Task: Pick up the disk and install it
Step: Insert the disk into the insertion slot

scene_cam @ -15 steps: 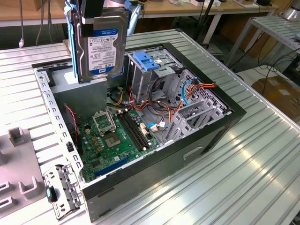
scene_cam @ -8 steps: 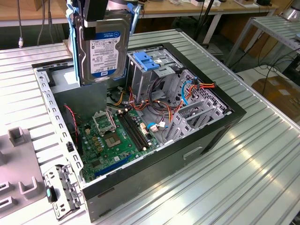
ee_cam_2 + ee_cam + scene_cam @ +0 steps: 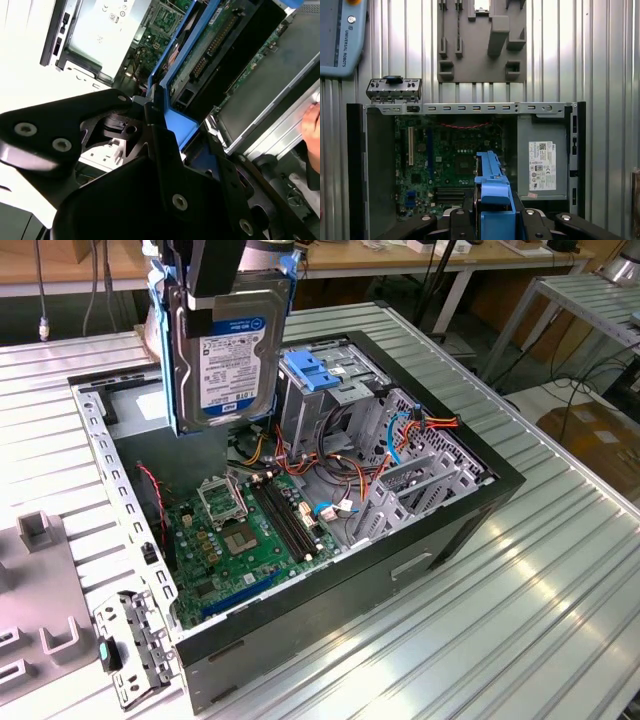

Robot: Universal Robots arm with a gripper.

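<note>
Exterior view: the gripper (image 3: pixel 214 282), closed on the top end of the disk (image 3: pixel 228 355), holds it upright in the air, label toward the camera, above the open computer case (image 3: pixel 470 518) and near the grey drive cage (image 3: pixel 335 410). First wrist view: its blue rail (image 3: pixel 492 192) hangs over the green motherboard (image 3: pixel 447 162).

Dark metal disk (image 3: pixel 225 350) with blue plastic rails (image 3: pixel 172 360) and paper label (image 3: pixel 235 370); ribbed, glossy metal table (image 3: pixel 560 580)
</note>
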